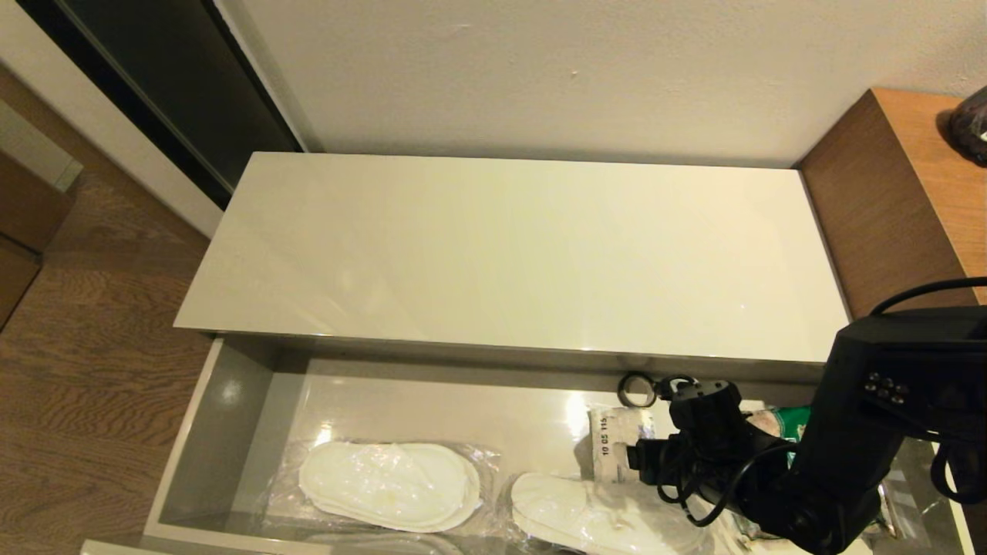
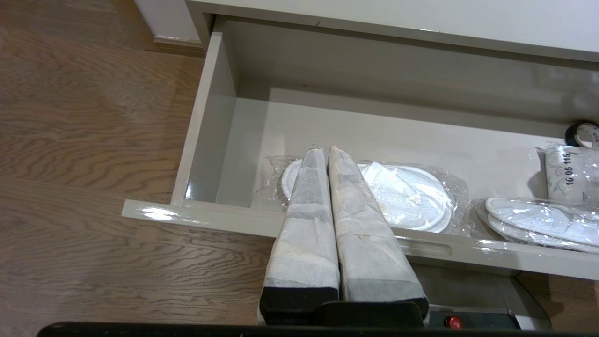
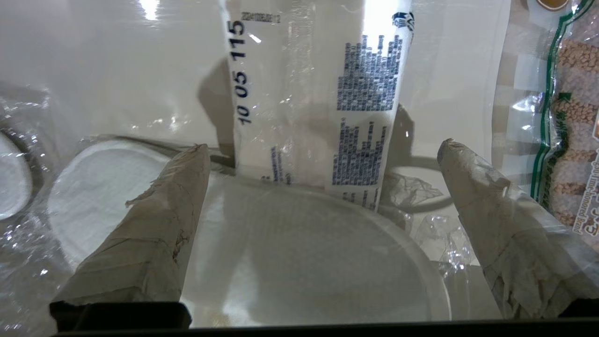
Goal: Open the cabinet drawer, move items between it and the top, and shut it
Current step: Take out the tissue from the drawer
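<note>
The cabinet drawer (image 1: 231, 401) stands pulled out below the bare cream top (image 1: 509, 247). Two clear-wrapped slipper pairs lie in it, one at the left (image 1: 389, 486) and one in the middle (image 1: 594, 512). The white tissue pack (image 3: 309, 93) with dark-blue print lies behind the middle pair (image 3: 299, 262). My right gripper (image 3: 324, 143) hangs open low over that pair, fingertips either side of the tissue pack's near end, nothing gripped. My left gripper (image 2: 323, 150) is shut and empty, reaching over the drawer's front edge (image 2: 201, 216) above the left pair (image 2: 412, 196).
A small black ring (image 1: 638, 389) lies at the drawer's back. The green-labelled snack bag (image 3: 571, 117) lies right of the tissue pack. A taller brown wooden unit (image 1: 902, 200) adjoins the cabinet's right end. Wood floor (image 1: 85, 347) lies to the left. My right arm (image 1: 848, 432) covers the drawer's right part.
</note>
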